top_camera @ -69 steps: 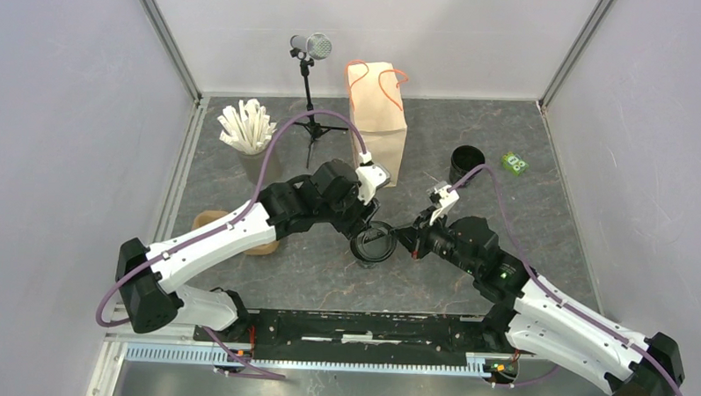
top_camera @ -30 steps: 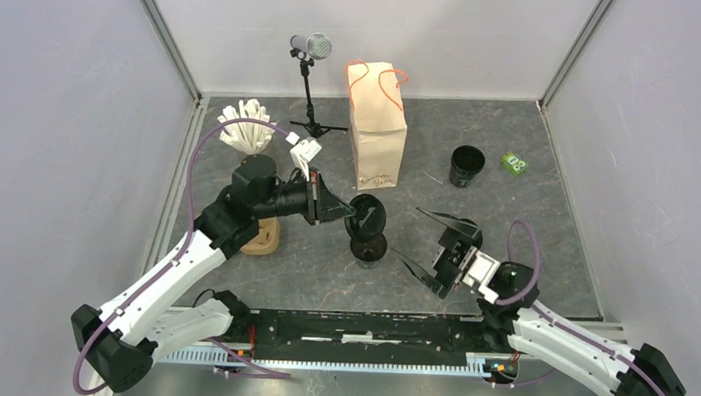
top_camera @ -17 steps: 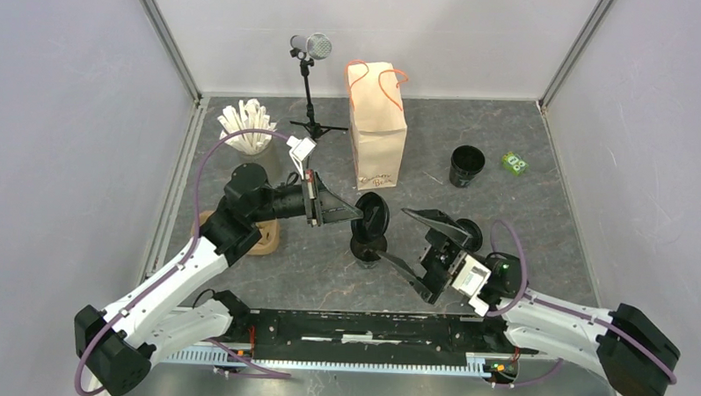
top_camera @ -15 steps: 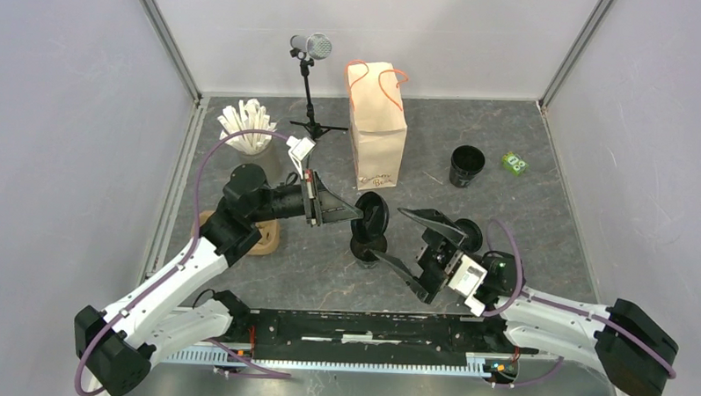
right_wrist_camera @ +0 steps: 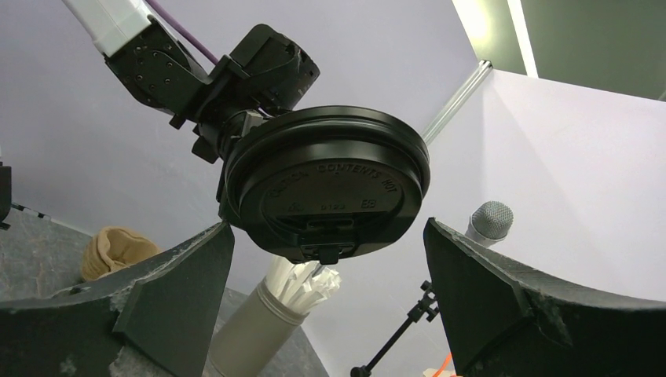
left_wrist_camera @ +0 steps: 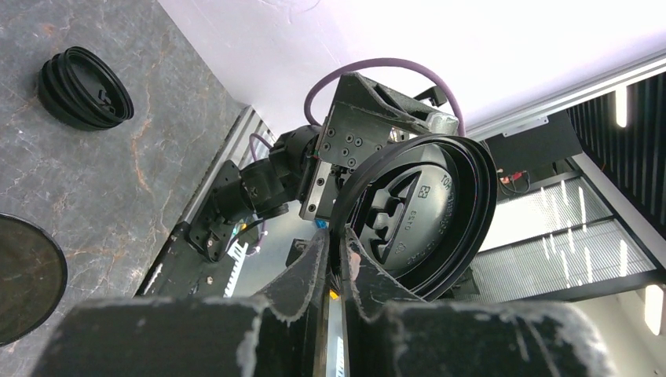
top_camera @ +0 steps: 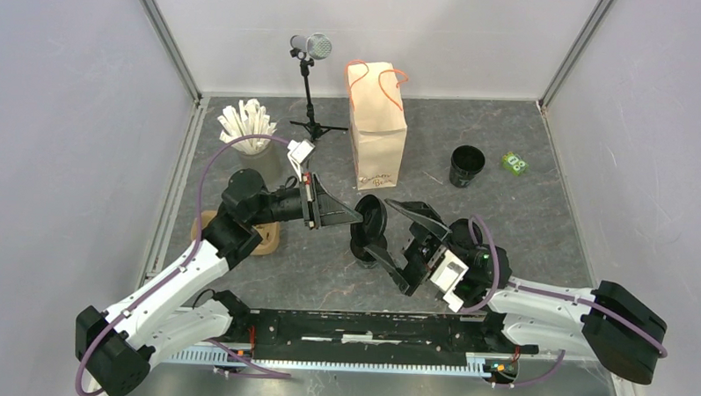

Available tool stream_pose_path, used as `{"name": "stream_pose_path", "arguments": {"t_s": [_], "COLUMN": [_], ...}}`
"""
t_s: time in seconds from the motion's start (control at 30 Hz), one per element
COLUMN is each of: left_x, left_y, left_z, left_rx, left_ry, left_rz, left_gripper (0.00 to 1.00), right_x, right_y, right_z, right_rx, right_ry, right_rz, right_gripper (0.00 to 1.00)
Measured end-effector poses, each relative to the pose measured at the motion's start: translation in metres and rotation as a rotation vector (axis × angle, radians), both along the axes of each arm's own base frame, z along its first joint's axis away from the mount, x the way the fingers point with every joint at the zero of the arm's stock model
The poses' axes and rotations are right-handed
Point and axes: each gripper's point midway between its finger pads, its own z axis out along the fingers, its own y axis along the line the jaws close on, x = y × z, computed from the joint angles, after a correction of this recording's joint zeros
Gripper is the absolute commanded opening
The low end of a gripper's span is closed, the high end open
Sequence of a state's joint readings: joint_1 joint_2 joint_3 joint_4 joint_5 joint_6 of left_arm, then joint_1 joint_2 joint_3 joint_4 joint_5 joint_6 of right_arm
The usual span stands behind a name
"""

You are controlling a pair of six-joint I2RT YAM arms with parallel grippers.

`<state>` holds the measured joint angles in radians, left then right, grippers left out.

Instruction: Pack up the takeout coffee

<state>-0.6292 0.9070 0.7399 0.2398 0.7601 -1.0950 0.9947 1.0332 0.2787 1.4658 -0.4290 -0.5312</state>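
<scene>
Standing near the middle of the counter (top_camera: 522,230), a little toward its near edge, the black cup (top_camera: 363,251) is sitting upright with its mouth uncovered, while its round black lid (top_camera: 371,218) is hanging on edge well above it. The left fingers (left_wrist_camera: 334,263) are pinching that lid by its rim, pressed almost together. The right fingers (right_wrist_camera: 157,306) are standing wide apart on either side of the lid without touching it. Both pieces are looking light and thin-walled. The lid seems stiff enough at the rim for an edge pinch, yet smooth and likely to slip or twist. The cup seems easy to crush or tip, so a gentle hold around its lower wall seems wisest. Toward the far edge, the brown paper bag (top_camera: 378,120) is standing upright, with the grey cup of white sticks (top_camera: 248,137) toward the far left corner.
</scene>
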Motion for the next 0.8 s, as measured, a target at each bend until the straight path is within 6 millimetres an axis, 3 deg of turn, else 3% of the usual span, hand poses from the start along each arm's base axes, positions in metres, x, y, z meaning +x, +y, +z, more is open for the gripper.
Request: {"name": "stream_pose_path", "arguments": {"t_s": [0.67,0.8], "left_x": [-0.0019,-0.0021], "left_y": [0.0002,0.0002], "left_z": [-0.0066,-0.0090], "left_rx": [0.013,0.020], "left_ry": [0.017,0.027], "left_rz": [-0.010,-0.011], "left_gripper": [0.15,0.15], "right_x": [0.0027,0.0027], "right_y": [0.0031,0.0038], "right_z": [-0.0021,-0.0027], "right_rx": [-0.009,-0.012], "right_ry": [-0.037,-0.043], "right_rz": [-0.043,-0.046], "right_gripper": [0.98,0.93]}}
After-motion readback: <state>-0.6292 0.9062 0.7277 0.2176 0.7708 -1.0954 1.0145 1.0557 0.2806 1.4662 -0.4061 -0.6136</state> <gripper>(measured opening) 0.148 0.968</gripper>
